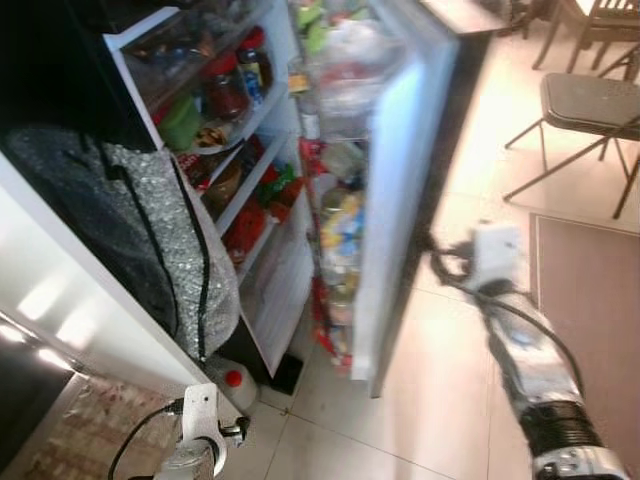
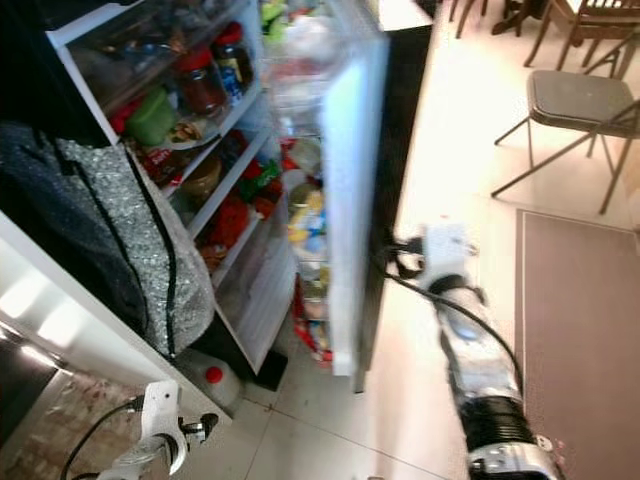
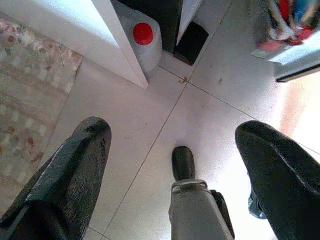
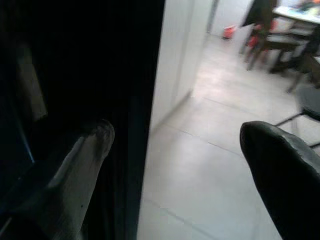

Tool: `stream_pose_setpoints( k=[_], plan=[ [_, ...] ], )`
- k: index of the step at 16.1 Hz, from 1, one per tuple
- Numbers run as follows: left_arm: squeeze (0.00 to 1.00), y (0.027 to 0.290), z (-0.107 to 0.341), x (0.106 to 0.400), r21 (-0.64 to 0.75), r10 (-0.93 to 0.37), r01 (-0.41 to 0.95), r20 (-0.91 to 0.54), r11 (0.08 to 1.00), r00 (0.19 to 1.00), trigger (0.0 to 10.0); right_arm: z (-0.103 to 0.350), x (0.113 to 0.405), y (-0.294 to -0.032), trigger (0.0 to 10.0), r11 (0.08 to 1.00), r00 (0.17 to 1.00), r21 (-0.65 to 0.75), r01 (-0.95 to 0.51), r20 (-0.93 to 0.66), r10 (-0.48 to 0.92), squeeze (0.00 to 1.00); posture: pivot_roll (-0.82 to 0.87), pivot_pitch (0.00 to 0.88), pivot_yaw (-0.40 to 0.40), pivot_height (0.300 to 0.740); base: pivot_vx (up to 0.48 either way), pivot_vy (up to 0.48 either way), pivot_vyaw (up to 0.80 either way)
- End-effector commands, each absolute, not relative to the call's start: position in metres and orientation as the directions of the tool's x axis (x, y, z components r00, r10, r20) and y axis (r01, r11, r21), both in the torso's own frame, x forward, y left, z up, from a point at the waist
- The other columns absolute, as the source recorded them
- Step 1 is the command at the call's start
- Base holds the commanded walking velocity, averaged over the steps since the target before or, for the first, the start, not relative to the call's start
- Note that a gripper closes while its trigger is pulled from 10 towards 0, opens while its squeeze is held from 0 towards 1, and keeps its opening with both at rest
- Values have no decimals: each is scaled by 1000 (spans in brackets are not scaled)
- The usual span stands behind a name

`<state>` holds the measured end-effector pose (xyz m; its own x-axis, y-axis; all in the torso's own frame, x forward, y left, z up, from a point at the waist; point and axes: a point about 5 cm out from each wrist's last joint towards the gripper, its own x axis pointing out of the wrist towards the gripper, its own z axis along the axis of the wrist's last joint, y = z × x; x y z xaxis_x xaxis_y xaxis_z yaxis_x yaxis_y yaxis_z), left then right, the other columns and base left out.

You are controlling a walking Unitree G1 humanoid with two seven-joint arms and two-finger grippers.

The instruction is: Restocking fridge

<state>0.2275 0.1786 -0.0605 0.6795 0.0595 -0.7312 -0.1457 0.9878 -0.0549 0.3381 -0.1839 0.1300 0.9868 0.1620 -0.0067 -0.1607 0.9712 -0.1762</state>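
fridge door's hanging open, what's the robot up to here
The robot stands before the open fridge, its shelves and door racks packed with jars and packets. Its right gripper is stretched out to the outer side of the fridge door, fingers spread, gripping nothing. The left gripper hangs low over the tiled floor, open and empty, near a white jug with a red cap. Neither gripper carries anything to restock.

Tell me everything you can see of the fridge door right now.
The fridge door is white and swung wide open, its edge toward the camera. Its inner racks are crowded with bottles, jars and packets from top to bottom. The outer face looks dark. The right gripper, fingers apart, sits at the door's outer side near its edge; contact is unclear.
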Motion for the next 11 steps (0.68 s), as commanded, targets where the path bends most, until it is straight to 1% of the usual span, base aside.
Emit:
stream_pose_setpoints(
  k=[1,2,4,6,8,9,11],
  plan=[
    [0,181,-63,224,-44,70,-153,-744,987,664,10000,167,345,-150,10000,944,946,-166,-285,109,305,0,-155,90,93,740,0,0,0],
    [0,181,-63,224,-43,70,-152,-745,987,664,10000,173,345,-136,10000,924,923,-153,-350,113,368,0,-157,90,93,740,0,0,0],
    [0,181,-63,224,-40,74,-155,-744,987,664,10000,186,338,-95,10000,834,826,-154,-529,131,548,0,-156,90,90,740,0,0,0],
    [0,181,-63,224,-40,77,-160,-743,986,664,10000,194,331,-61,10000,744,732,-157,-649,138,667,0,-147,85,88,740,0,0,0],
    [0,180,-63,224,-40,79,-162,-744,986,664,10000,198,326,-43,10000,665,654,-180,-724,124,746,0,-140,83,90,740,0,0,0],
    [0,180,-63,224,-39,80,-163,-744,986,664,10000,204,323,-35,10000,613,602,-202,-763,122,789,0,-140,83,89,740,0,0,0],
    [0,180,-63,224,-39,83,-166,-743,985,664,10000,206,322,-34,10000,584,580,-228,-779,90,809,0,-140,79,88,740,0,0,0]
  ],
)
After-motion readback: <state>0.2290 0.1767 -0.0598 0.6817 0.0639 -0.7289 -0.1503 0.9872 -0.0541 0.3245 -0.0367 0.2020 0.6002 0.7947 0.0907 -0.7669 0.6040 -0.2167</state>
